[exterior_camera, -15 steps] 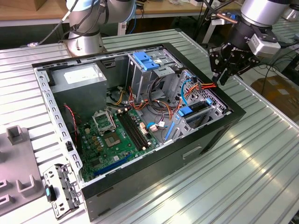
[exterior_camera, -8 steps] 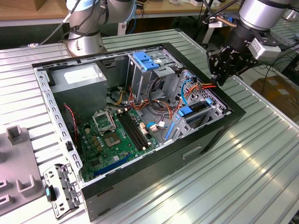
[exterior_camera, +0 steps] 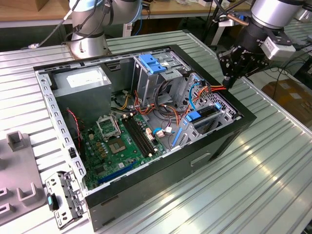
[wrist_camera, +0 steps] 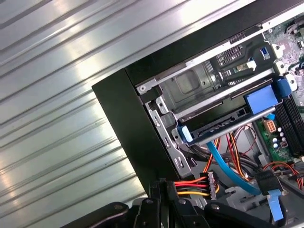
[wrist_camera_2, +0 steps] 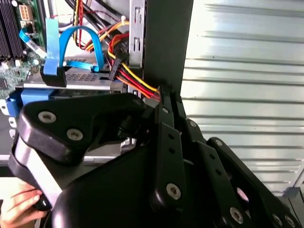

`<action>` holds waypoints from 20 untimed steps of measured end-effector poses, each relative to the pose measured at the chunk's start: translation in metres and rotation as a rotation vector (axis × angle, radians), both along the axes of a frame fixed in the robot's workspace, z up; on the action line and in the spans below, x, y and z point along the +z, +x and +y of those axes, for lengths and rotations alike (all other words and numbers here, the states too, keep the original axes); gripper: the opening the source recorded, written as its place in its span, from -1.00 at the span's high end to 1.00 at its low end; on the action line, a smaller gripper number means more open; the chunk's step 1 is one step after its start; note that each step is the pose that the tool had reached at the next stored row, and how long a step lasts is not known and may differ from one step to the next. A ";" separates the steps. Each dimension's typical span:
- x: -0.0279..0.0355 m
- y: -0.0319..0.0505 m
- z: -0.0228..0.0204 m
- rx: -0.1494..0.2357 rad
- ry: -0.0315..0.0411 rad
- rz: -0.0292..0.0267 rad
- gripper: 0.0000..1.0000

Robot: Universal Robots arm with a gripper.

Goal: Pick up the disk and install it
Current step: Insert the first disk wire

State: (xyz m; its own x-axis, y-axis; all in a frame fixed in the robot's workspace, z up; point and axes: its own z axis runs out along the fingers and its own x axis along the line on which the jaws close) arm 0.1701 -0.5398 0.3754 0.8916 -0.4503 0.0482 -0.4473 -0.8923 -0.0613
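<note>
The disk [exterior_camera: 206,112] stands on edge inside the drive cage at the case's corner on the exterior view's right, with blue rails on its sides. In the first wrist view the disk [wrist_camera: 219,125] shows edge-on in its slot, and in the second wrist view the disk [wrist_camera_2: 85,76] lies under a blue data cable [wrist_camera_2: 76,35]. My gripper [exterior_camera: 227,83] hangs over the case rim just beside that cage. Its fingertips [wrist_camera_2: 164,91] are shut on the red, orange and yellow power cable [wrist_camera_2: 135,81], whose black connector [wrist_camera: 211,182] sits close to the gripper [wrist_camera: 164,184].
The open computer case [exterior_camera: 122,192] lies on a ribbed metal table [exterior_camera: 263,170]. Inside are a motherboard [exterior_camera: 117,141], a grey power-supply box [exterior_camera: 83,80] and a tall cage with a blue latch [exterior_camera: 153,63]. A hand [wrist_camera_2: 19,204] shows in the second wrist view.
</note>
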 end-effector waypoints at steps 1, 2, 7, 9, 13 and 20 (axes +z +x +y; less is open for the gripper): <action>0.0000 0.0000 0.0000 0.000 0.0000 0.0000 0.67; 0.0001 0.0000 0.0000 0.000 -0.0001 0.0000 0.67; 0.0002 -0.0007 0.0000 -0.002 -0.0003 0.0000 0.67; 0.0001 -0.0010 0.0000 -0.022 -0.0002 0.0000 0.67; 0.0001 -0.0016 0.0000 -0.072 -0.0003 0.0000 0.67; 0.0001 -0.0128 0.0000 -0.076 -0.0003 0.0000 0.67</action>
State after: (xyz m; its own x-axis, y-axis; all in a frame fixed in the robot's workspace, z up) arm 0.1573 -0.5398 0.3755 0.8547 -0.5168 0.0483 -0.5139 -0.8557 -0.0610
